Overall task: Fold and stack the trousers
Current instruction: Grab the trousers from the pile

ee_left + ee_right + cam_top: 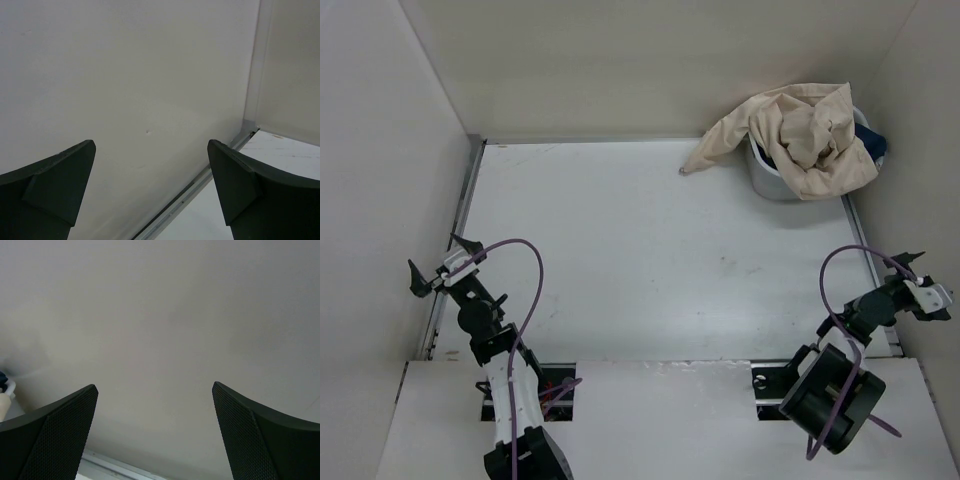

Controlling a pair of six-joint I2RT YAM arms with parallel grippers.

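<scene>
Enclosure: pale walls are seen on three sides of a white table [640,260]. A metal rail [460,230] is noted along the table's left edge. Purple cables [525,290] are looped over both arms.

Far right corner: a round white tub [767,182] is set on the table near the right wall. A dark blue garment [875,145] is seen at its right rim, mostly covered.

The trousers [810,135] are found heaped on that tub, unfolded. Light beige cloth, heavily crumpled, is draped over the rim on the near and left sides. One leg is trailed leftward down onto the table, and a small dark spot is seen at its end. Pockets cannot be made out.

The left gripper [440,261] is held near the left wall, well apart from the trousers, its fingers [60,170] spread wide with nothing between them. The right gripper [923,287] is held by the right wall, likewise spread wide and holding nothing.
</scene>
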